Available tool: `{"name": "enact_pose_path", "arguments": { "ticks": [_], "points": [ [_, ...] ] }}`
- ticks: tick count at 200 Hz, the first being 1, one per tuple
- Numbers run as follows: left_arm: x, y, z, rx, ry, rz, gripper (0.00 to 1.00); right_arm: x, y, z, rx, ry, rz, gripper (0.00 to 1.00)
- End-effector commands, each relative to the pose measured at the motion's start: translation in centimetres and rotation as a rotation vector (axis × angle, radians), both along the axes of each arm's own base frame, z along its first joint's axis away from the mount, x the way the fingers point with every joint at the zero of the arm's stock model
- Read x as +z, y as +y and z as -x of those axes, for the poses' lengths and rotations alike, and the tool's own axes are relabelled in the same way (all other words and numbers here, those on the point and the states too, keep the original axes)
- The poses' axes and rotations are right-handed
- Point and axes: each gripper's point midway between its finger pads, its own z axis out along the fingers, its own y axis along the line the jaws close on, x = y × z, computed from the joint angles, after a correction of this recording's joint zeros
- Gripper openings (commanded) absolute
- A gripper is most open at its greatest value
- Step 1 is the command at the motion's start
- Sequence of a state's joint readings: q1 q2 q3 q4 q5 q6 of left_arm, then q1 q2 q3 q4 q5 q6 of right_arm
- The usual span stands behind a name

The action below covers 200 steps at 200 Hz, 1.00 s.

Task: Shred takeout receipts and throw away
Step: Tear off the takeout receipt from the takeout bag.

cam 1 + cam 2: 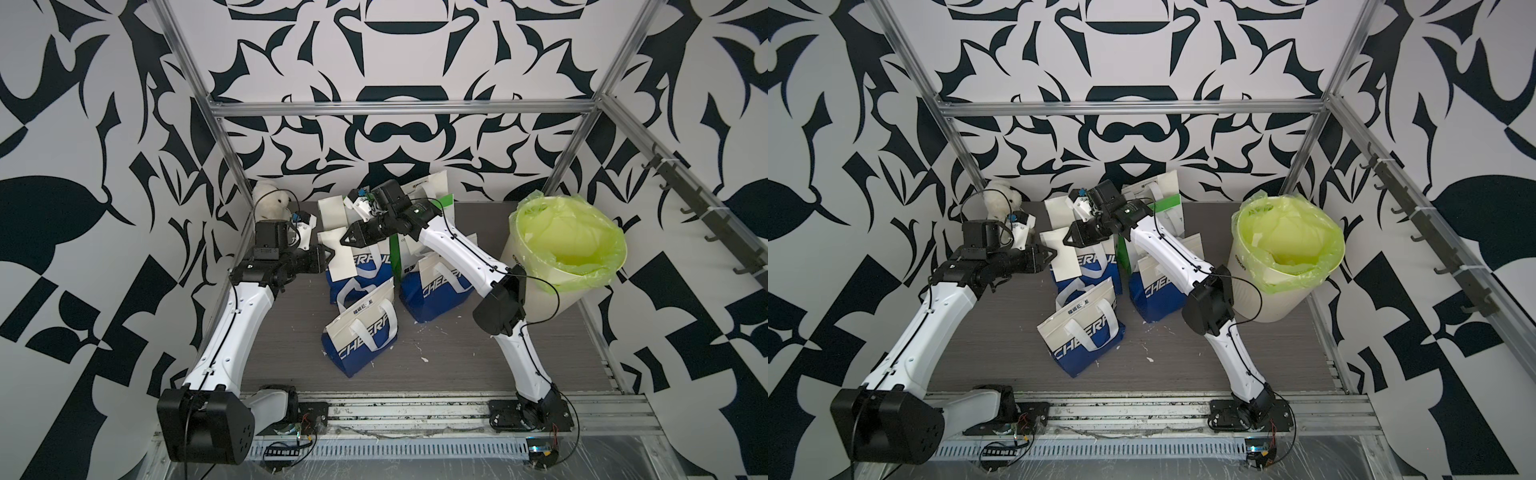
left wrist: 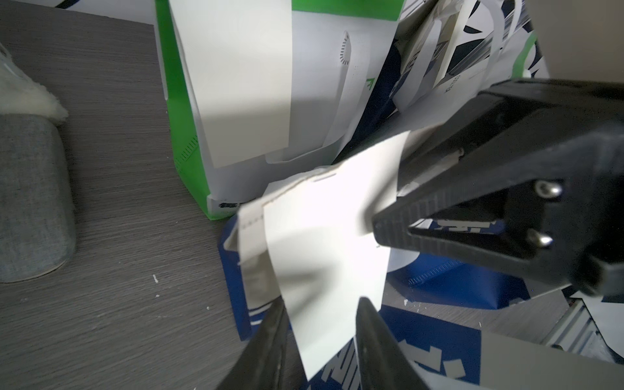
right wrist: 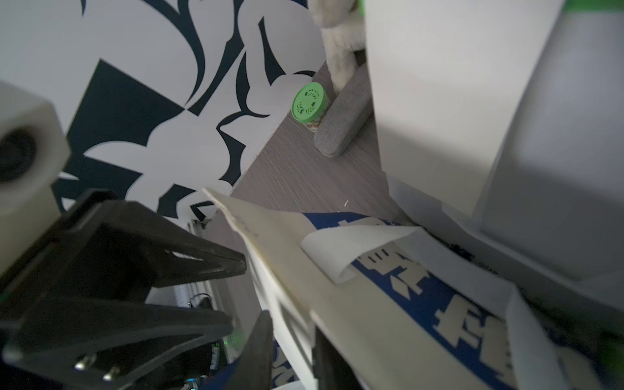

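Observation:
A takeout receipt (image 1: 347, 264) (image 2: 324, 243), a cream-white slip, hangs off the top of a blue-and-white bag (image 1: 359, 280) at the middle back of the table. My right gripper (image 1: 344, 240) (image 3: 292, 327) is shut on the slip's upper edge; in the left wrist view its fingertips (image 2: 381, 226) meet on the paper. My left gripper (image 1: 330, 254) (image 2: 322, 304) is open, its jaws standing apart on either side of the slip's lower corner. Another takeout receipt (image 1: 331, 212) (image 2: 236, 84) leans on a green-and-white bag (image 2: 182, 135) behind.
Two more blue-and-white bags (image 1: 361, 336) (image 1: 436, 291) stand in front. A cream bin (image 1: 536, 291) with a yellow-green liner (image 1: 582, 232) is at the right. A white plush toy (image 1: 270, 203), a grey cushion (image 2: 30, 202) and a green-lidded jar (image 3: 309, 103) sit back left. Tiny paper scraps dot the table (image 1: 457, 365).

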<state>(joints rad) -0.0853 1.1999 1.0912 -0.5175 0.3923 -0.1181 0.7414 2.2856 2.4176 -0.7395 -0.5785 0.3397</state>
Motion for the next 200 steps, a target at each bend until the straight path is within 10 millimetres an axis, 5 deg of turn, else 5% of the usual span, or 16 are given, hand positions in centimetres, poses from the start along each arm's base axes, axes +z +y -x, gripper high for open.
{"name": "enact_pose_path", "arguments": {
  "ticks": [1, 10, 31, 74, 167, 200],
  "points": [
    [0.3, 0.6, 0.2, 0.020, -0.033, -0.024, 0.48, 4.8, 0.8, -0.3, -0.008, -0.067, -0.115, 0.09],
    [0.5, 1.2, 0.1, 0.050, -0.055, -0.049, 0.57, 5.0, 0.9, -0.3, -0.012, -0.064, -0.120, 0.00],
    [1.4, 3.4, -0.3, 0.162, -0.126, -0.115, 0.66, 5.2, 0.8, -0.2, -0.022, -0.062, -0.112, 0.00],
    [2.5, 6.1, -0.6, 0.260, -0.163, -0.108, 0.69, 5.0, 0.0, 1.1, -0.011, -0.065, -0.059, 0.00],
    [2.3, 4.5, -2.8, 0.206, -0.104, 0.028, 0.57, 3.9, -1.2, 3.0, -0.015, -0.077, 0.007, 0.00],
    [1.5, 3.7, -2.5, 0.176, -0.074, 0.062, 0.53, 4.4, -0.3, 2.6, -0.011, -0.074, -0.013, 0.13]
  ]
}}
